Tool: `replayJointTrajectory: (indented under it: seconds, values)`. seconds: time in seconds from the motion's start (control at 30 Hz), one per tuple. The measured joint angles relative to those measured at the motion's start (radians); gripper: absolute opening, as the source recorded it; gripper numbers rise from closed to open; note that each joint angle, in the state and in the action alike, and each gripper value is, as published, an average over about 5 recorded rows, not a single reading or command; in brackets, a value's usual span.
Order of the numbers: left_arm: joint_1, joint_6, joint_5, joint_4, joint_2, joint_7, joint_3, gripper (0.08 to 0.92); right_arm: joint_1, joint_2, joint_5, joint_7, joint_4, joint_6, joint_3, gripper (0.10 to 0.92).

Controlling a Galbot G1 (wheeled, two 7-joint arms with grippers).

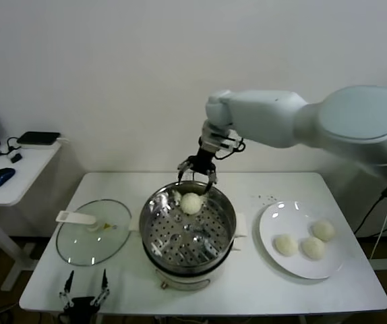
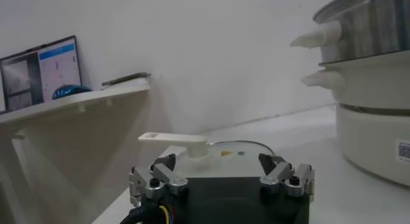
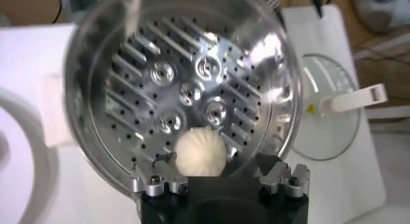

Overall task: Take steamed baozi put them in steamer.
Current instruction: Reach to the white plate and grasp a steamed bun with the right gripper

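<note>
One bun [image 1: 191, 202] lies on the perforated tray at the far side of the steamer [image 1: 154, 214], pleated top up — round, so no long axis shows. The right gripper [image 1: 196, 177] hangs just above it with its jaws spread wide, released; in the right wrist view the bun [image 3: 200, 152] sits between the fingers [image 3: 157, 182], its near edge cut off by the gripper body. Three buns [image 1: 305, 239] rest on the plate [image 1: 272, 219] to the right. The lid [image 1: 72, 246] lies flat to the left, its handle pointing left. The left gripper [image 1: 84, 291] idles at the table's [image 1: 294, 185] near-left edge, fingers apart, partly cropped — holding nothing.
</note>
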Motion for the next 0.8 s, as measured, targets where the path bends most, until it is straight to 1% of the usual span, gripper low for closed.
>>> replayJointTrajectory:
  seconds: [0.13, 0.27, 0.37, 0.53, 0.67, 0.8]
  values:
    - [-0.002, 0.0, 0.003, 0.001, 0.0, 0.0, 0.006, 0.823, 0.084, -0.097, 0.066, 0.033, 0.125, -0.032, -0.084, 0.823]
    - [-0.004, -0.001, 0.004, 0.006, 0.0, -0.001, 0.011, 0.823, 0.157, -0.193, 0.119, 0.05, 0.243, -0.146, -0.158, 0.823]
    - [-0.005, -0.001, 0.005, 0.009, 0.0, -0.001, 0.012, 0.823, 0.195, -0.257, 0.138, 0.055, 0.317, -0.289, -0.203, 0.823]
    - [-0.007, -0.002, 0.005, 0.015, 0.0, -0.002, 0.012, 0.823, 0.229, -0.347, 0.142, 0.061, 0.409, -0.574, -0.256, 0.823]
    - [-0.008, -0.002, 0.005, 0.02, 0.0, -0.002, 0.013, 0.823, 0.232, -0.407, 0.129, 0.071, 0.452, -0.768, -0.276, 0.823]
    - [-0.009, -0.004, 0.005, 0.027, 0.0, -0.002, 0.012, 0.823, 0.206, -0.462, 0.109, 0.086, 0.475, -0.92, -0.277, 0.823]
